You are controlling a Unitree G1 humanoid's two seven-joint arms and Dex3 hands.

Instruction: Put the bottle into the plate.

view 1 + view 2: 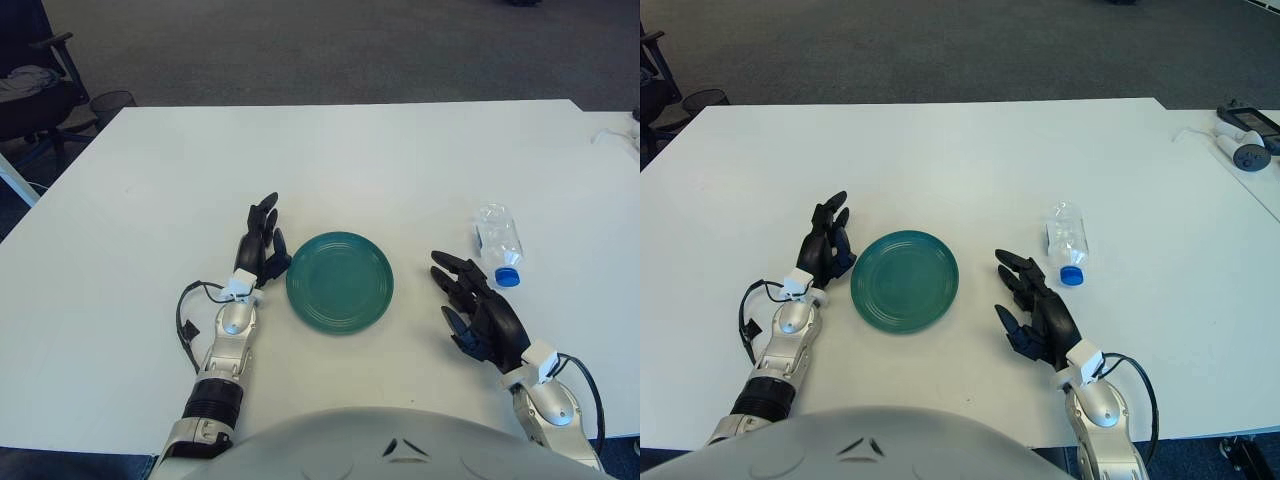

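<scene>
Clear bottle (pixel 497 241) lying untouched, right hand (pixel 481 313) open nearby, controller (pixel 1244 135) right-eye only.

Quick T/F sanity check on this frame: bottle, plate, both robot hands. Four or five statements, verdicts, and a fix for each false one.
1. The bottle lies on its side on the table. True.
2. The bottle is on the plate. False: it lies on the table, right of the plate.
3. The right robot hand grips the bottle. False: its fingers are spread and hold nothing, short of the bottle.
4. The left robot hand shows beside the plate's left edge. True.
5. The bottle's cap is red. False: blue.
</scene>
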